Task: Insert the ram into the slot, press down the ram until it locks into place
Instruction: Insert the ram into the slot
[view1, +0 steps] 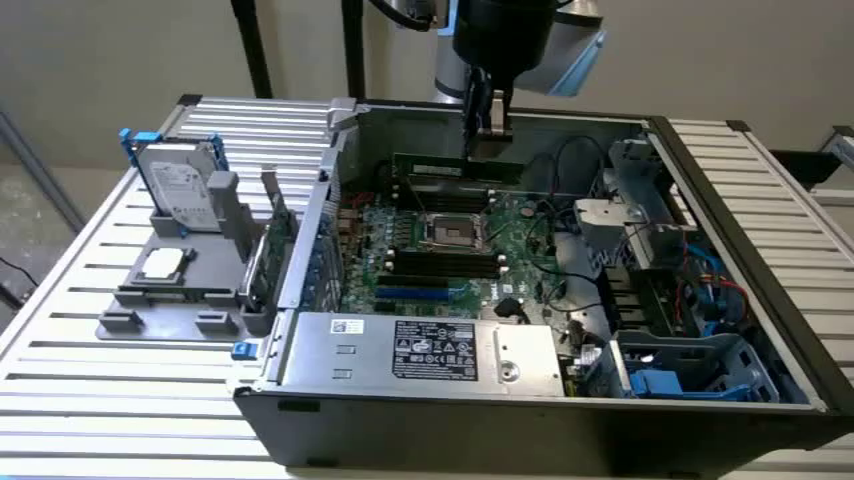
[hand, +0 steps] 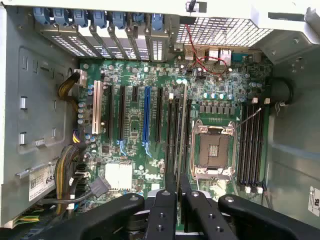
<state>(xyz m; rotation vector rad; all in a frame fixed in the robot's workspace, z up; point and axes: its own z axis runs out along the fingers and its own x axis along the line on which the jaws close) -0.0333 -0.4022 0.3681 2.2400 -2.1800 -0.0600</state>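
gripper (view1: 489, 146): you had it pressed together on the ram, pinching the stick's upper edge.
ram (view1: 447, 166): it hung level directly beneath the gripper, clear above the motherboard (hand: 130, 170), not seated.
handling: I judged it light, stiff and fragile. You were right to hold the bare board edge, away from chips and contacts.
slot (hand: 172, 135): the black memory sockets lay below the gripper, parallel to the ram, beside the CPU socket (hand: 215, 150).
blue slot (hand: 146, 120): it sat farther off sideways.

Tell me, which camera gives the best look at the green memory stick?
The exterior view: the ram shows its long green face, held by the pincer above the motherboard. The wrist view shows it edge-on, a thin strip.
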